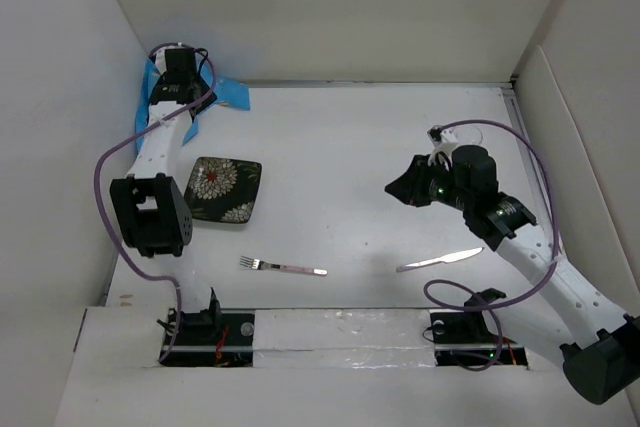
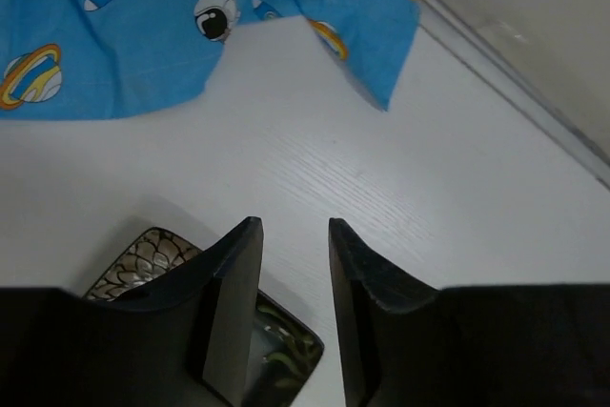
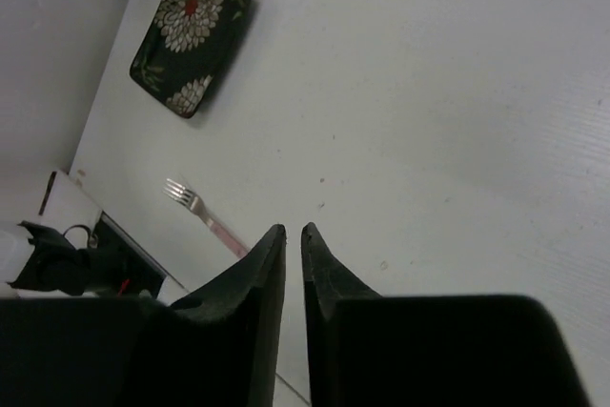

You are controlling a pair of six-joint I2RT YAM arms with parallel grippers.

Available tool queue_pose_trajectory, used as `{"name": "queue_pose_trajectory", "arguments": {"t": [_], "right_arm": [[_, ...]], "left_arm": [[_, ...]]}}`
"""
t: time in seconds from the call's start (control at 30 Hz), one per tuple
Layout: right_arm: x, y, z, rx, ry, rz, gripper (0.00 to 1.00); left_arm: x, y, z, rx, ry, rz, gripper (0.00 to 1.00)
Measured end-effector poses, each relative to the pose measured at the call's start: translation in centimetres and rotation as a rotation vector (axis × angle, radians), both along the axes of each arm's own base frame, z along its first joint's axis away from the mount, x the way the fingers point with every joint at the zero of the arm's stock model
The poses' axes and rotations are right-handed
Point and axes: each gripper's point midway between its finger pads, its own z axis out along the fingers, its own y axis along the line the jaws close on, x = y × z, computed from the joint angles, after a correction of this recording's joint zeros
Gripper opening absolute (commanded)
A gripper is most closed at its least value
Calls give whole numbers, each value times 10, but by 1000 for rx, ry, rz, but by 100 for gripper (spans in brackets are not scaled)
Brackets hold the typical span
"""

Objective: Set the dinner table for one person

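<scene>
Hovering open, the left tool (image 2: 293, 231) is clear of the bunched placemat (image 2: 143, 35); the right tool (image 3: 293, 229) is seen closed, empty.

White booth under soft, even light

A plain back wall (image 1: 340, 7) at 12 o'clock, a side wall (image 1: 50, 147) at 9 and a side panel (image 1: 590, 117) at 3 enclose the matte-white dinner table (image 1: 350, 167); a pale ledge (image 1: 340, 327) runs at 6.

Parted left tool (image 2: 294, 231) above white dinner table (image 2: 429, 188), blue placemat (image 2: 143, 26) beyond, patterned plate (image 2: 143, 256) beneath
</scene>
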Motion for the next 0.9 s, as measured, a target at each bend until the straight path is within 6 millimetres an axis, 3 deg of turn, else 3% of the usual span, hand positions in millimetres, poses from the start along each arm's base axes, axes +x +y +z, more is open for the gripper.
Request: {"name": "queue_pose_trajectory", "arguments": {"t": [0.03, 0.13, 0.3, 0.4, 0.67, 0.9], "right_arm": [[-4, 4, -3, 1, 5, 16, 39], [-14, 15, -12, -4, 28, 61, 46], [-22, 28, -23, -27, 55, 107, 47], [-25, 29, -27, -46, 62, 113, 48], [-19, 30, -44, -97, 98, 94, 49], [-20, 46, -54, -131, 127, 126, 49]], "left_arm": [[7, 5, -11, 16, 23, 22, 37], [18, 18, -46, 52, 105, 68, 42], [34, 47, -103, 102, 239, 147, 49], [43, 66, -128, 119, 282, 189, 61], [65, 107, -152, 132, 295, 251, 65], [75, 107, -188, 131, 337, 229, 63]]}}
